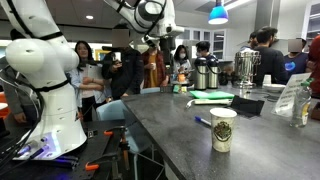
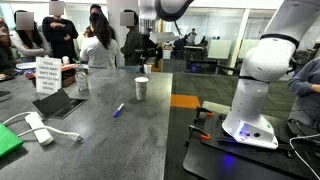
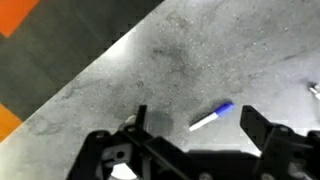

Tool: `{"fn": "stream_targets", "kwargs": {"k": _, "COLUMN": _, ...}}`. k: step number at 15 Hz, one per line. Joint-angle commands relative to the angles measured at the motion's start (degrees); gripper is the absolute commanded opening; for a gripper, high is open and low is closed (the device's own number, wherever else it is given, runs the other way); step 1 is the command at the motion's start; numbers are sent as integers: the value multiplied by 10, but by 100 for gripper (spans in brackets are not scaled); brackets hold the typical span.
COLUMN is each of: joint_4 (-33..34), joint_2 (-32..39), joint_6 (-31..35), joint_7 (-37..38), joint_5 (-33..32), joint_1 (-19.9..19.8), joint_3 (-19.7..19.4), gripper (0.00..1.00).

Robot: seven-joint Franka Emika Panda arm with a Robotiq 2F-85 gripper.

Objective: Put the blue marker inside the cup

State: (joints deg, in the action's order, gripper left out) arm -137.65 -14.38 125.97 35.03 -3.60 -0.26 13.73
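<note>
1. Near the table (image 2: 100,140) edge closest to the robot's base, the blue marker (image 2: 118,110) lay flat, just beside the upright cup (image 2: 141,88).
2. The gripper (image 3: 195,115) hung high above the table, wide open and empty; in the wrist view the marker lay almost straight below it, between the two fingers.
3. The marker's long axis slanted roughly along the finger-to-finger line, so I judge the wrist would need turning to close across it.
4. Both exterior views showed the cup and the gripper's height; the wrist view had the cup mostly hidden behind the left finger but showed the marker's slant.
</note>
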Motion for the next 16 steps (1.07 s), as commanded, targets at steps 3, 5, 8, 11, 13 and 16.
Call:
{"fn": "stream_targets", "kwargs": {"k": 3, "joint_4": 140, "joint_2": 198, "joint_6": 26, "joint_7": 197, "joint_5": -34, "joint_1": 13, "joint_3": -24, "gripper": 100}}
{"fn": "stream_targets", "kwargs": {"k": 5, "joint_4": 182, "joint_2": 257, "joint_6": 42, "joint_7": 240, "joint_5": -8, "joint_1": 34, "joint_3": -46, "gripper": 100}}
{"fn": "stream_targets", "kwargs": {"k": 8, "joint_4": 234, "joint_2": 327, "joint_6": 60, "joint_7": 304, "joint_5": 26, "joint_1": 64, "joint_3": -76, "gripper": 100}}
{"fn": "stream_targets", "kwargs": {"k": 11, "joint_4": 245, "joint_2": 361, "joint_6": 88, "joint_7": 337, "joint_5": 89, "joint_1": 84, "joint_3": -87, "gripper": 100}}
{"fn": "stream_targets", "kwargs": {"k": 13, "joint_4": 250, "joint_2": 385, "joint_6": 111, "joint_7": 341, "joint_5": 111, "joint_1": 97, "joint_3": -92, "gripper": 100}}
{"fn": "stream_targets", "kwargs": {"k": 16, "joint_4": 251, "joint_2": 414, "joint_6": 175, "joint_7": 359, "joint_5": 91, "joint_1": 124, "joint_3": -116, "gripper": 100}}
